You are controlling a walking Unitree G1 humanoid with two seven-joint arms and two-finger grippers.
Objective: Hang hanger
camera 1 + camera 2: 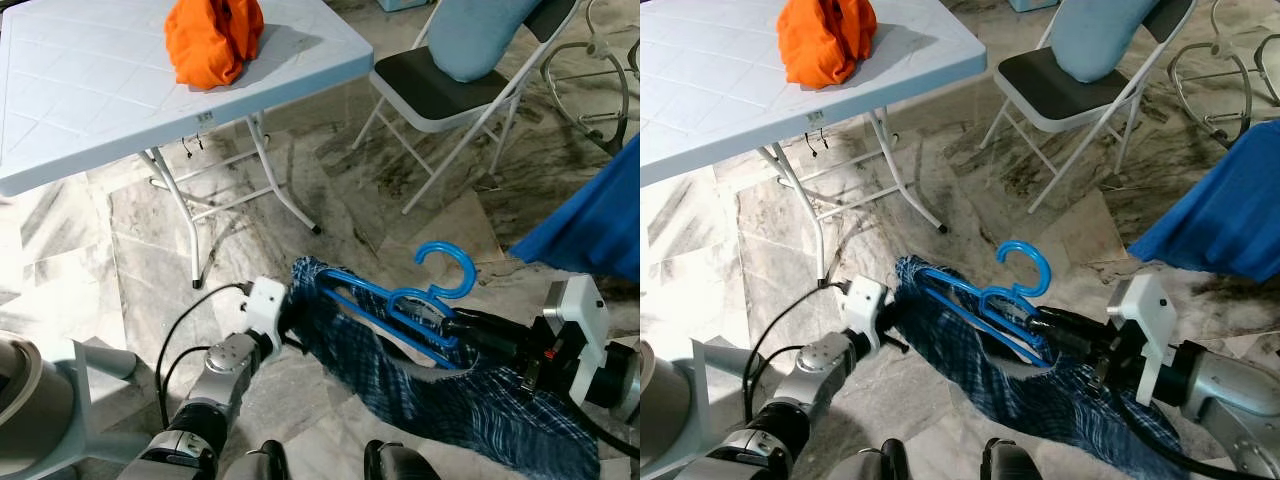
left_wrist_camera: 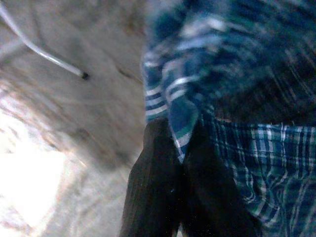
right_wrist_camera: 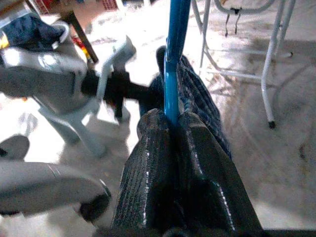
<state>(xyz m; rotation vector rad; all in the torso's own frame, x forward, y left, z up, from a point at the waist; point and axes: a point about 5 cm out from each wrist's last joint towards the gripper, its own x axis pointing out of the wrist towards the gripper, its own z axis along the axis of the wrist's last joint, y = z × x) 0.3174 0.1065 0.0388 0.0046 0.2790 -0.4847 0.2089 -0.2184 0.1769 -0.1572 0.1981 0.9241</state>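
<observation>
Right wrist view has my right fingers point(image 3: 173, 123) clamped on the blue hanger point(image 1: 400, 305), left fingers point(image 2: 180, 148) pinching the plaid shirt point(image 1: 440, 390) above the floor. I'd keep it level heading for a rail.

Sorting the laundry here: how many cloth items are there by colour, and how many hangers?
Orange cloth on the table: 1
Blue plaid garment held by the left gripper: 1
Plain blue cloth at right: 1
Light blue cushion on the chair: 1
Blue hanger: 1
Total: 5
</observation>
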